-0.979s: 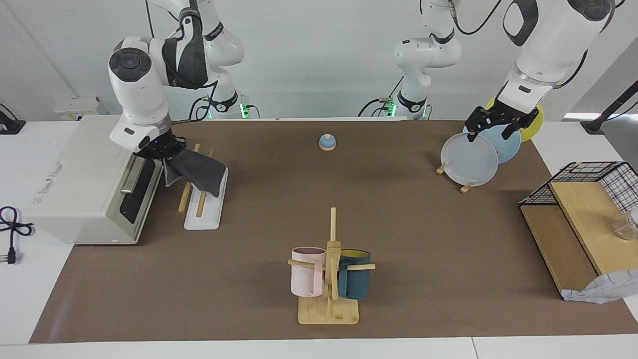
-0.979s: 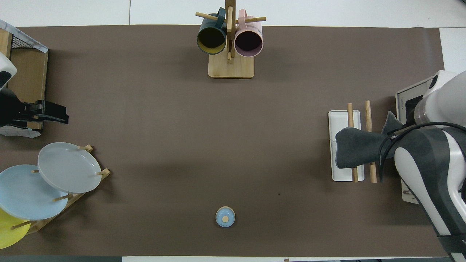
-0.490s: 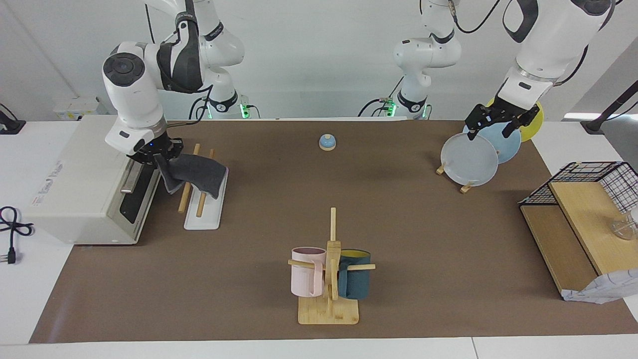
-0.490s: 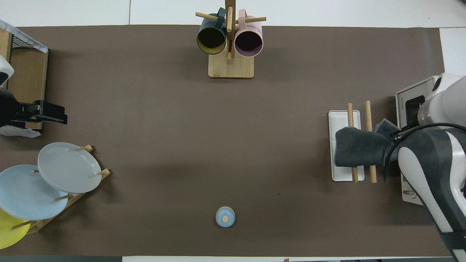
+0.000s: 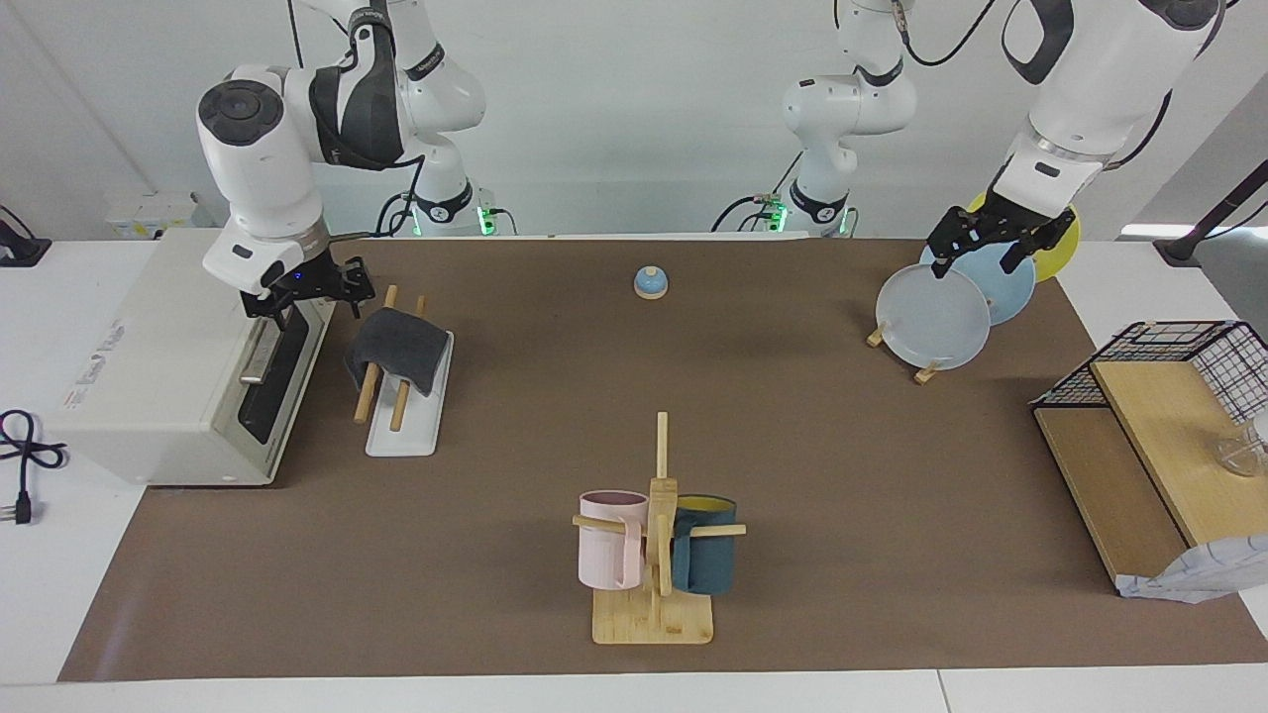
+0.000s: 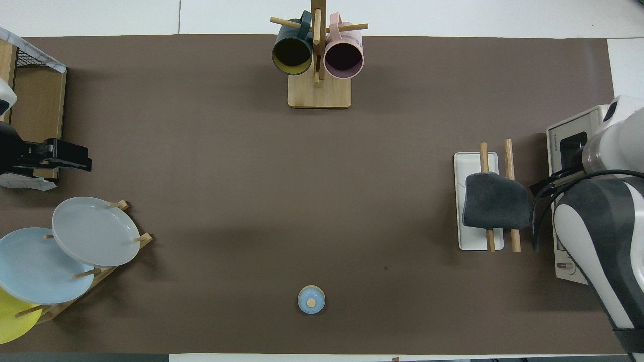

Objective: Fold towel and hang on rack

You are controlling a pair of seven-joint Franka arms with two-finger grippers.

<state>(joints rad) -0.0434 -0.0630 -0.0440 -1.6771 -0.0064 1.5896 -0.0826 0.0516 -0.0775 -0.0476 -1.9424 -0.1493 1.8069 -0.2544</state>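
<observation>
In the facing view the towel (image 5: pixel 396 347) hangs folded over both rods of the rack (image 5: pixel 404 416); the right gripper (image 5: pixel 302 289) hovers beside it, over the oven's (image 5: pixel 149 366) edge, fingers spread and empty. The left gripper (image 5: pixel 996 243) waits over the plates (image 5: pixel 936 317), open and empty. From overhead the towel (image 6: pixel 495 200) drapes across the rack (image 6: pixel 475 161), and the left gripper (image 6: pixel 70 158) shows parted fingers holding nothing.

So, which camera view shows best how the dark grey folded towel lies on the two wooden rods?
The facing view: the dark grey folded towel drapes over both wooden rods of the rack, hanging down at each side. The overhead view shows only its top across the rods, not the hang.
</observation>
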